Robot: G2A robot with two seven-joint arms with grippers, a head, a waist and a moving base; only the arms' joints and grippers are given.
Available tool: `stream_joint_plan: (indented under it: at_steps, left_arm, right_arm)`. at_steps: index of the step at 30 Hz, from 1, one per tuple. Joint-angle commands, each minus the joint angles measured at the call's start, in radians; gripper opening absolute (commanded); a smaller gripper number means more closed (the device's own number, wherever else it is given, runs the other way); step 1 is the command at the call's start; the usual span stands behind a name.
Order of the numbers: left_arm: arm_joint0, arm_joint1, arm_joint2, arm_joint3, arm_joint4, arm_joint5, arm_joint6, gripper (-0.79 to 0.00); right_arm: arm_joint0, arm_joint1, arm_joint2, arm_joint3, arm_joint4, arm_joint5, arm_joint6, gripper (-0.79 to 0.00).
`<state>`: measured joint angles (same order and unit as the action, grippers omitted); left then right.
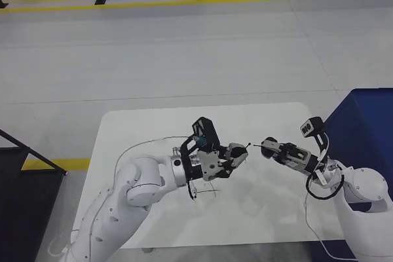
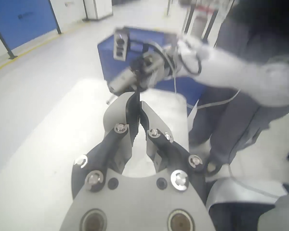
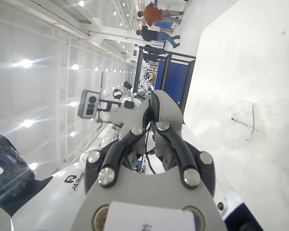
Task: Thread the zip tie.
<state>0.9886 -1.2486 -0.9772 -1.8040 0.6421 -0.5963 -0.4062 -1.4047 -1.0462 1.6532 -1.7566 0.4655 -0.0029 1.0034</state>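
Nearest, the left arm's grey two-fingered gripper (image 2: 137,103) hangs above the white table (image 1: 137,131), its black-padded fingers (image 2: 131,114) pressed together on a thin black plastic zip tie (image 2: 137,94); only a short end sticks out rightward, held clear of the table, with a gap between it and the short end sticking out of the right arm's grey gripper (image 1: 265,145), whose fingers are closed too, on what I take to be the tie's other end; judged from here, the danger is misalignment; so slender and springy a strip could flex aside and miss its head slot, or slip through the pads and drop if either arm pulls; far off, a blue partition panel (image 2: 21,13) carries a dark mark too small to read; the tie itself bears no print I can make out.
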Motion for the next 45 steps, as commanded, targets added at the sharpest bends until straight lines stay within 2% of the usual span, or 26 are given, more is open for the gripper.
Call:
stream_joint_plan:
  at_steps: [1,7,12,18,27,45]
  left_arm:
    - [0.025,0.001,-0.027,0.026,-0.096,-0.023,0.063,-0.785]
    - [0.025,0.001,-0.027,0.026,-0.096,-0.023,0.063,-0.785]
    - [0.034,-0.002,-0.007,0.034,-0.075,0.008,0.058,-0.785]
    - [0.016,-0.009,0.021,0.049,-0.053,0.065,0.028,-0.785]
    - [0.018,-0.019,0.069,0.052,-0.1,0.062,0.004,-0.785]
    - [-0.021,-0.042,0.12,0.108,-0.053,0.089,0.032,-0.785]
  right_arm:
    - [-0.007,0.002,-0.005,-0.003,-0.009,-0.001,0.009,-0.785]
    - [-0.014,0.002,-0.013,-0.011,-0.012,-0.002,0.011,-0.785]
    - [-0.018,0.014,-0.021,-0.029,0.02,0.11,0.172,-0.785]
    - [-0.005,0.026,0.014,-0.011,0.071,0.175,0.25,-0.785]
    - [0.0,0.034,0.009,0.001,0.069,0.169,0.232,-0.785]
    - [0.0,0.034,0.005,0.004,0.073,0.173,0.228,-0.785]
